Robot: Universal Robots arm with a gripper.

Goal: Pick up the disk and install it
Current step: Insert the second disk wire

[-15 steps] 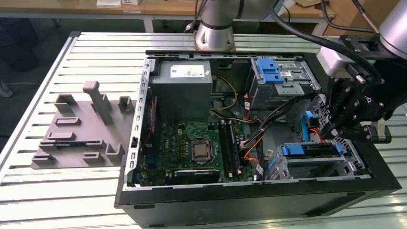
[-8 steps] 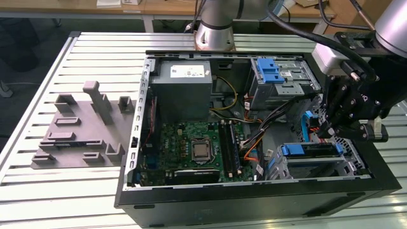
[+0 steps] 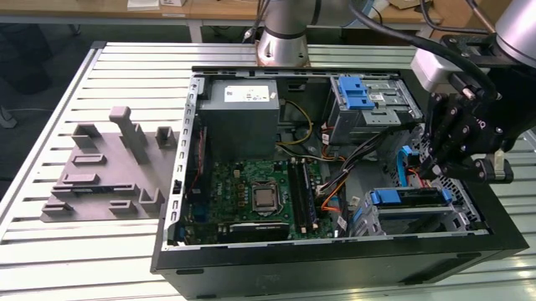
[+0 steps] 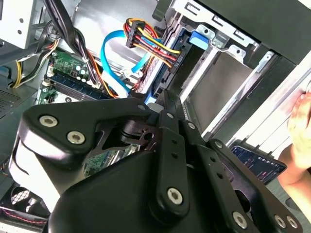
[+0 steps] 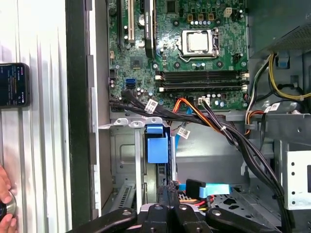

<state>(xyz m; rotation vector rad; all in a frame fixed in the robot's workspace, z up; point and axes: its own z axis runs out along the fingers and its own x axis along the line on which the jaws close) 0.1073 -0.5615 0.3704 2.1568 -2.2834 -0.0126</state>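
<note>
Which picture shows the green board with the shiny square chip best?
The first wrist view: the green board lies face-on, chip plain. The exterior view shows it whole but farther off. The second wrist view catches a corner behind cables.

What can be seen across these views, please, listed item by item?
computer case: one, black, open, on the table.
motherboard: one, green, inside the case.
power supply: one, grey, beside the motherboard.
disk: one, silver with blue carrier, in the bay at the exterior view's right.
fixture block: one, grey, exterior view's left.
phone: one, black, beside the case.
person's hand: one, near the phone.
gripper: one, black, shut, over the disk's bay.
</note>
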